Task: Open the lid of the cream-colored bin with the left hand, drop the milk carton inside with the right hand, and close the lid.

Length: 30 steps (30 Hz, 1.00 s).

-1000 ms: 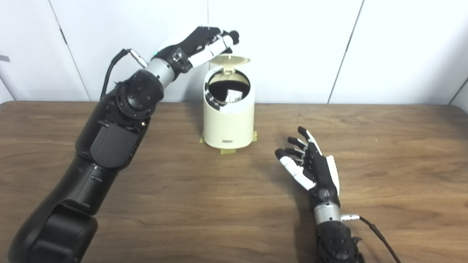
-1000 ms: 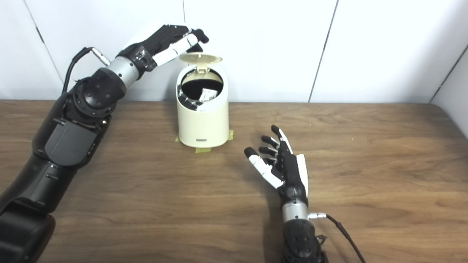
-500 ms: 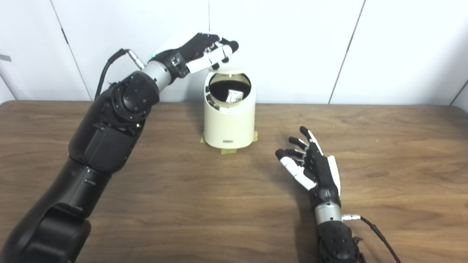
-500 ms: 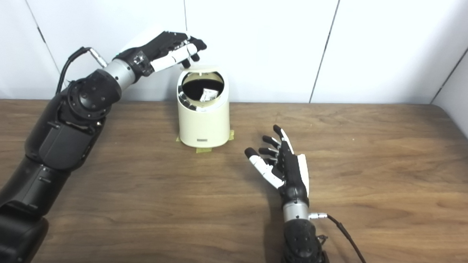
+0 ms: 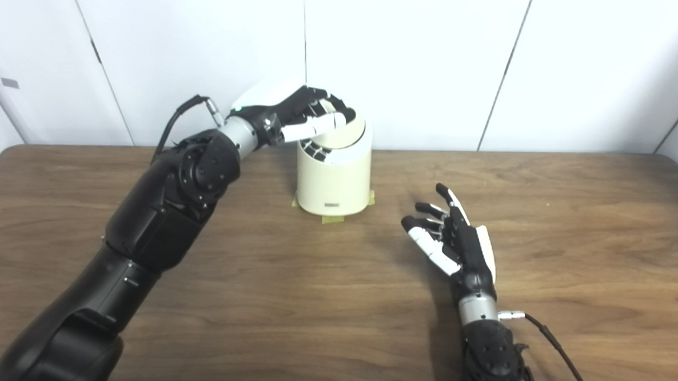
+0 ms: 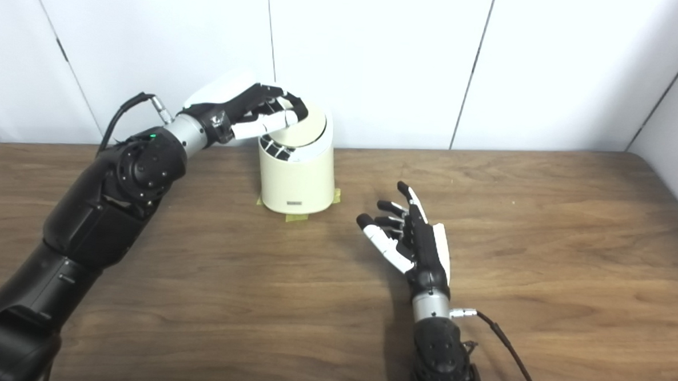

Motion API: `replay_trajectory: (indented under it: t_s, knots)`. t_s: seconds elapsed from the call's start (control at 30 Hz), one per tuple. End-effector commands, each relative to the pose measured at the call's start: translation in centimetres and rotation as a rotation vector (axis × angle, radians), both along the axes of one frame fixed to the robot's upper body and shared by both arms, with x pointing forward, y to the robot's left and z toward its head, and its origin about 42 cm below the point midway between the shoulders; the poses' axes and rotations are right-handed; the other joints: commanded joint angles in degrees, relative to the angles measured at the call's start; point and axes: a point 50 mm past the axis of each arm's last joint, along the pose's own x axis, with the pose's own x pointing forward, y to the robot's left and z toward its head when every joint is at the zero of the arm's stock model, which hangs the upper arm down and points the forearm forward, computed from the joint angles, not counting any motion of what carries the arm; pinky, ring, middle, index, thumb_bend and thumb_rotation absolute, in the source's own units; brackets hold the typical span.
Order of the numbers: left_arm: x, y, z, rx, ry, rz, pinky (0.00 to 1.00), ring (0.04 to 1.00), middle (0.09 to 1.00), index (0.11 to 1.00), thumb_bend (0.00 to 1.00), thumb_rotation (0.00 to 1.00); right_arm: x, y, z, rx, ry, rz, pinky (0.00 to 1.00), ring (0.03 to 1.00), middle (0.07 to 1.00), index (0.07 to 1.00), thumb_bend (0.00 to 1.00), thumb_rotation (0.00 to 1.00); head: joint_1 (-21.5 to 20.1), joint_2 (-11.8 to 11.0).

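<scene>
The cream bin (image 5: pixel 334 176) stands near the surface's (image 5: pixel 571 241) back edge, its lid (image 6: pixel 309 127) down, contents hidden. The left robot hand (image 5: pixel 302 113) curls over the lid, touching it. The right robot hand (image 6: pixel 408 242) hovers spread, empty.

A brown wood-grain table (image 5: pixel 572 223) is spanning the foreground. White wall panels (image 5: pixel 413 56) with dark seams are standing behind it, evenly lit.
</scene>
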Motion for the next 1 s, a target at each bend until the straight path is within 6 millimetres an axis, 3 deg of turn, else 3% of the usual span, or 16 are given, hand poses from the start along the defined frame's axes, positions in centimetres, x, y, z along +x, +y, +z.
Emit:
replay_trajectory:
  t_s: [0.0,0.03,0.1,0.2,0.33,0.53,0.97]
  knots:
    - [0.0,0.0,0.6,0.063,-0.023,-0.003,0.56,0.597,0.673,0.778,0.60,1.00,0.2,-0.4,0.5,-0.011,-0.020,-0.002,0.61,0.665,0.727,0.935,0.57,0.51,-0.03,0.07]
    - [-0.1,-0.2,0.4,0.083,-0.026,-0.009,0.61,0.629,0.676,0.773,0.60,1.00,0.2,-0.5,0.5,-0.016,-0.022,0.000,0.62,0.663,0.723,0.935,0.57,0.51,-0.03,0.07]
    - [-0.3,-0.4,0.1,0.103,-0.028,-0.015,0.83,0.738,0.697,0.759,0.60,1.00,0.2,-0.6,0.4,-0.018,-0.024,0.009,0.61,0.651,0.711,0.940,0.56,0.52,-0.03,0.07]
    - [-0.5,-1.1,-0.2,0.162,-0.023,-0.024,0.94,0.791,0.737,0.791,0.63,1.00,0.1,-0.7,0.5,-0.010,-0.022,0.016,0.61,0.621,0.672,0.939,0.56,0.53,0.13,0.04]
    - [-0.9,-2.0,-0.5,0.243,-0.061,-0.069,0.96,0.783,0.768,0.846,0.64,1.00,0.0,-0.7,0.5,-0.008,-0.010,0.024,0.62,0.599,0.646,0.934,0.56,0.55,-0.05,0.08]
    - [-1.5,-2.8,-1.5,0.356,-0.164,-0.114,0.94,0.725,0.726,0.831,0.61,1.00,-0.1,-0.8,0.5,0.004,-0.007,0.015,0.62,0.590,0.643,0.926,0.57,0.59,-0.05,0.15]
    - [-3.1,-3.6,-2.7,0.534,-0.226,-0.166,0.97,0.777,0.759,0.859,0.61,1.00,0.0,-0.8,0.4,-0.004,-0.008,0.004,0.63,0.580,0.630,0.923,0.55,0.62,-0.65,0.28]
